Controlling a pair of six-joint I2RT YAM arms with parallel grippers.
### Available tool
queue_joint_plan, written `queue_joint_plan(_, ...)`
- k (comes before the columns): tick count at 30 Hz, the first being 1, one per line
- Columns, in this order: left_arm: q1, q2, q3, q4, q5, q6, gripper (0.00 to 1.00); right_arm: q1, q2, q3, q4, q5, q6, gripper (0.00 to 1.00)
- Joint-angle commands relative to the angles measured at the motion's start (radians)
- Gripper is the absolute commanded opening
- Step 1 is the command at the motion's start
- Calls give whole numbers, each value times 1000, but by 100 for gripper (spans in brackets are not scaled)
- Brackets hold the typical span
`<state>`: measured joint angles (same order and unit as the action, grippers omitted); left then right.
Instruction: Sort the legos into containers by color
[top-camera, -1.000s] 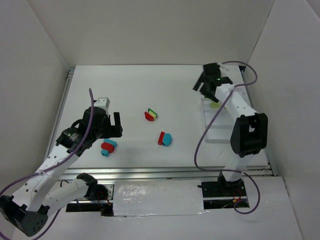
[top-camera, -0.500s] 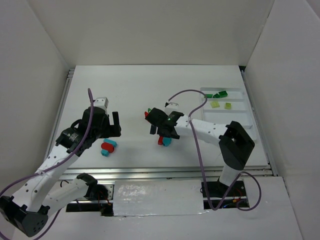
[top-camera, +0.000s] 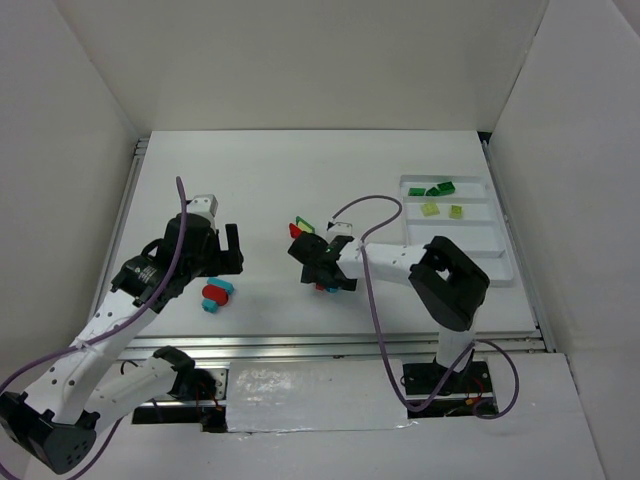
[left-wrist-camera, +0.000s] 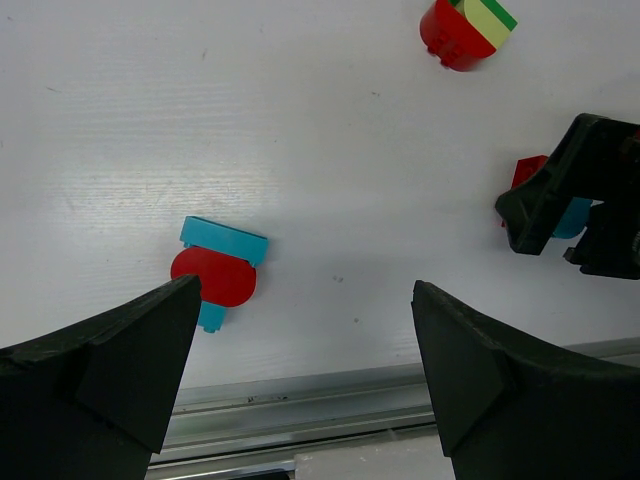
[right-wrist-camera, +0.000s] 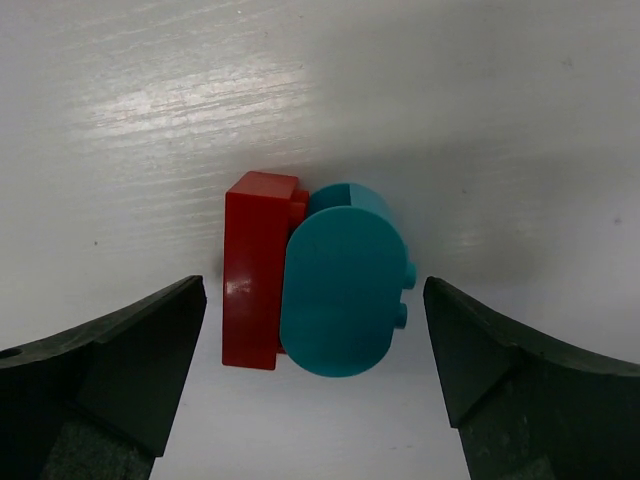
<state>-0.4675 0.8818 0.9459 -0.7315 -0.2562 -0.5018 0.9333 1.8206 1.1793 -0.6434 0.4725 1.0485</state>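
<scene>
Right gripper (right-wrist-camera: 315, 345) poised over red brick (right-wrist-camera: 252, 285) and cyan brick (right-wrist-camera: 340, 300).
We note its jaws wide apart, empty; left gripper (left-wrist-camera: 300, 370) likewise.

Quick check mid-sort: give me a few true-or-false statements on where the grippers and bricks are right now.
1. The right gripper stands open over a touching red brick and cyan brick. True.
2. The left gripper holds a brick. False: it is open and empty.
3. The tray holds red bricks. False: only dark green bricks and yellow-green bricks show in it.
4. Another red-and-cyan pair lies near the left gripper. True.
</scene>
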Motion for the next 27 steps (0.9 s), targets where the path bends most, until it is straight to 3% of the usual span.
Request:
queue_joint_plan(1,4,-3,2,34,12,8,99,-17,35,-20,90,-11,-27,94)
queue_joint_plan(2,4,-3,1,34,12,8,99,-17,42,-21,93,-12,-34,89)
queue_joint_plan(3,3,0,1,32,12,8,99,-21,42,-27,105,-9,-41,75)
queue_joint_plan(7,4,6,2,34,14,8,99,-16,2,-81,168,-23,-83,51)
queue_joint_plan(9,4,13,5,30,11,6,99,-14,-29,-96,224,-46,-172,32)
queue_joint_plan(10,4,13,10,24,5,2,100,-2,-41,-119,272,-60,-245,0)
queue_joint_plan(13,6,19,39,4,5,-47,100,35,-142,-197,358,-57,-358,0)
queue_joint_plan(18,9,55,56,90,335,-187,100,127,-421,-331,571,-237,-606,0)
queue_joint_plan(20,7,57,44,147,472,-227,99,147,-484,-352,591,-285,-648,0)
queue_joint_plan(27,-5,88,-58,394,748,-395,98,222,-633,-302,582,-322,-699,0)
